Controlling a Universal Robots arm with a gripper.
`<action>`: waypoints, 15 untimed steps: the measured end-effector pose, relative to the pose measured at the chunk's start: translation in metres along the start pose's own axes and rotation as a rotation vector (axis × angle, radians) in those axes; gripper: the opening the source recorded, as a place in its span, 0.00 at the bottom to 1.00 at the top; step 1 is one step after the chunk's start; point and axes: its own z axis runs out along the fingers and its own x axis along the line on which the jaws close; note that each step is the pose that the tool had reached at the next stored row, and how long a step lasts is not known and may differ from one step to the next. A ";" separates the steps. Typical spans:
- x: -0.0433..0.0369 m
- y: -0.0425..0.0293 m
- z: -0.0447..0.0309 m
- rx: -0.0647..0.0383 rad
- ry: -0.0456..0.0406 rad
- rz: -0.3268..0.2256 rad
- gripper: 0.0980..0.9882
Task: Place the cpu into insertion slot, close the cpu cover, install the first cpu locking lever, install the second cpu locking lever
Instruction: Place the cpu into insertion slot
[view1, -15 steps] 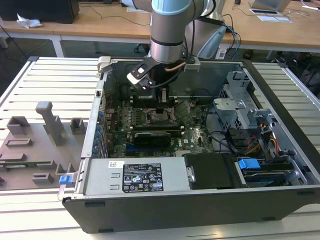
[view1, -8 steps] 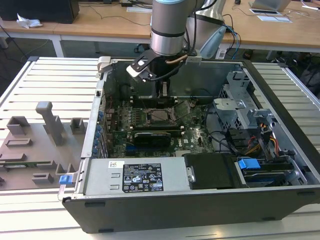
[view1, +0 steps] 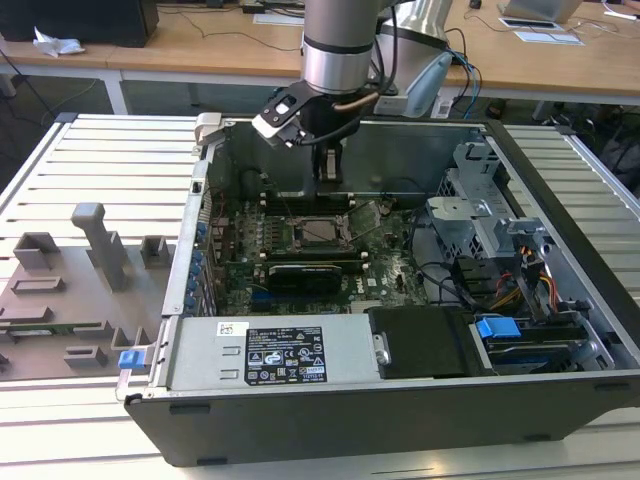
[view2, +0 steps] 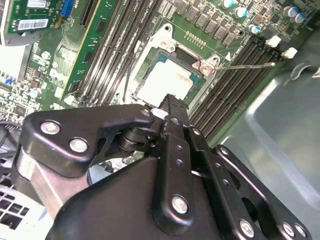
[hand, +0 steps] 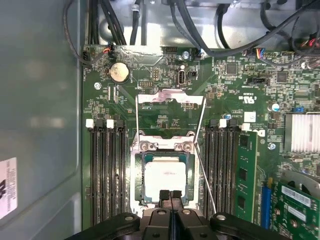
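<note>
1. Gripper (hand: 170, 196) with both fingers pressed together, nothing between them; hangs over one edge of the cpu (hand: 167, 175), contact not clear
2. Silver-topped cpu lying flat inside the insertion slot (hand: 137, 170), on the green board (hand: 235, 90) between two banks of long memory slots (hand: 107, 170)
3. Silvery cpu cover (hand: 170, 96) swung open, standing up from its hinge on the slot's side away from the gripper
4. One thin wire lever (hand: 206, 180) slanting free beside the slot, not hooked down

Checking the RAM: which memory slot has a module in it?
The outermost slot on the side of the finned heatsink: it alone holds a green memory module; the other memory slots are bare black.
</note>
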 end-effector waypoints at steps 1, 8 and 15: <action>-0.0001 0.0000 -0.0017 0.000 0.0000 0.000 0.01; -0.0006 -0.0002 -0.0135 0.000 0.0000 0.000 0.01; -0.0011 -0.0004 -0.0252 0.000 0.0000 0.000 0.01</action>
